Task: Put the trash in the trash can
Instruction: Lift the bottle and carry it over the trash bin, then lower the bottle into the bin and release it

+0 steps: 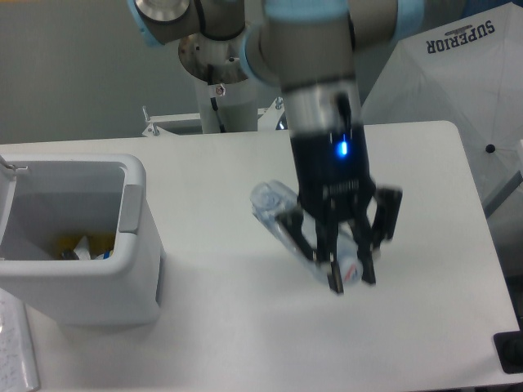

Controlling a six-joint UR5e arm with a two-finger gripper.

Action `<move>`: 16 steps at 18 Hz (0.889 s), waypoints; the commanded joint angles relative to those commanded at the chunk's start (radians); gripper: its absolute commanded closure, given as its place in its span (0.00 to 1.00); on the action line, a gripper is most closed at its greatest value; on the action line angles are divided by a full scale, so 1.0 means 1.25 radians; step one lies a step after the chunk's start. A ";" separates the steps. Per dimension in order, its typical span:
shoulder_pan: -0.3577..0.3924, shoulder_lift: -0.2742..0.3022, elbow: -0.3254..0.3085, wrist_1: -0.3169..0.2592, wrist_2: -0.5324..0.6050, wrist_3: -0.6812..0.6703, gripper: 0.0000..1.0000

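- The clear bottle shows at the pincer, against the white desk, tilted from upper left to lower right.
- The pincer points down right over the lower right end of the bottle.
- Its black fingers stand close on both sides of that end, with the bottle's cap end showing between them.
- The jaws are only a little way apart, but I cannot tell if they squeeze the bottle or just stand around it.
- The other end of the bottle sticks out to the upper left, past the pincer.
- A small blue light glows on the arm above the pincer.
- The white trash can stands on the left side of the desk, well apart from the bottle.
- Something yellow and blue, the snack bag, lies at the bottom inside the trash can.
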 joint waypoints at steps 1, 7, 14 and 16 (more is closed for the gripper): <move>-0.016 0.010 -0.004 0.000 0.000 0.004 0.76; -0.123 0.030 -0.017 0.001 -0.001 0.055 0.76; -0.248 -0.001 -0.018 0.000 0.001 0.064 0.76; -0.270 -0.008 -0.020 0.000 0.002 0.063 0.76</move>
